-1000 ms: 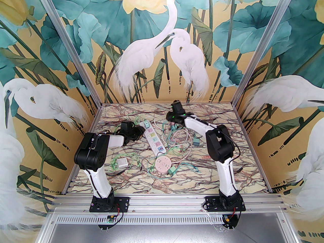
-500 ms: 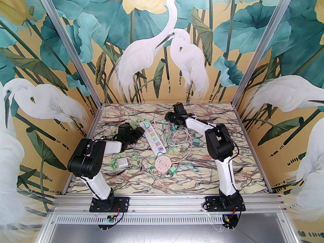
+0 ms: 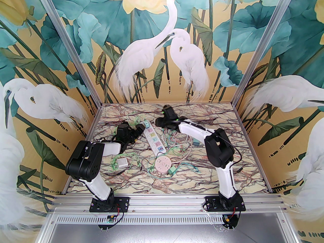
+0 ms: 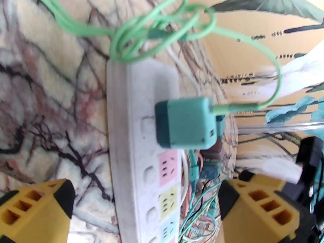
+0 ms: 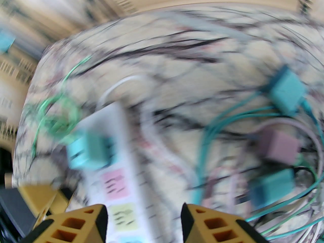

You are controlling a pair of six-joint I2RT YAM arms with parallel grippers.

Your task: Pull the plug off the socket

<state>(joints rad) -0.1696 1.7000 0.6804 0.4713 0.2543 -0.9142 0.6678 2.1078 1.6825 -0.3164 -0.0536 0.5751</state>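
A white power strip (image 3: 155, 140) with pastel sockets lies mid-table, running away from me. A teal plug (image 3: 146, 123) sits plugged into its far end, a green cable looping off it. In the left wrist view the plug (image 4: 186, 125) stands on the strip (image 4: 126, 140) just ahead of my left gripper (image 4: 145, 201), whose yellow fingers (image 4: 33, 209) are spread wide, open and touching nothing. My right gripper (image 5: 144, 219) hovers open above the strip (image 5: 119, 181), with the plug (image 5: 89, 149) ahead to the left; that view is blurred. From above, the left gripper (image 3: 139, 129) is left of the plug and the right gripper (image 3: 159, 121) right of it.
Loose teal and mauve plugs with tangled cables (image 3: 177, 140) lie right of the strip. A round pink socket (image 3: 164, 164), a teal plug (image 3: 172, 170) and a white square adapter (image 3: 122, 162) lie nearer me. Walls close in the table's far and side edges.
My left gripper is open wide and still beside the strip's far end. My right arm has swung left, from the cable tangle to the plug end of the strip.
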